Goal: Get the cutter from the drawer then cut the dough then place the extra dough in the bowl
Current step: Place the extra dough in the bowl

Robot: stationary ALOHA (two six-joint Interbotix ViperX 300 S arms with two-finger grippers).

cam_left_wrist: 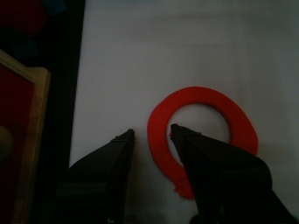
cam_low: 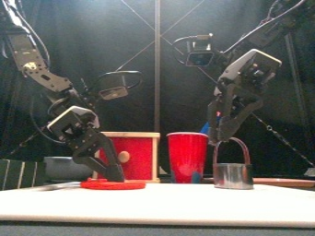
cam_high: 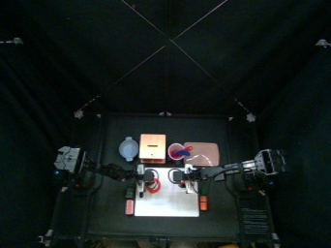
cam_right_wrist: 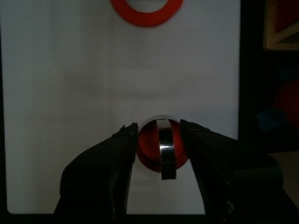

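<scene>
My right tool (cam_right_wrist: 156,128) is closed on the wire handle of the cutter (cam_low: 233,175). The cutter stands upright on the right part of the board (cam_high: 168,205), with red dough showing inside it. My left tool (cam_left_wrist: 151,132) is low over the board's left part. Its jaws are slightly parted with the dough ring's left side between them, and one jaw lies over the rim of the dough ring (cam_left_wrist: 201,94). Behind the board stand the bowl (cam_high: 127,148), box (cam_high: 155,145), cup (cam_low: 189,157) and tray (cam_high: 210,153).
</scene>
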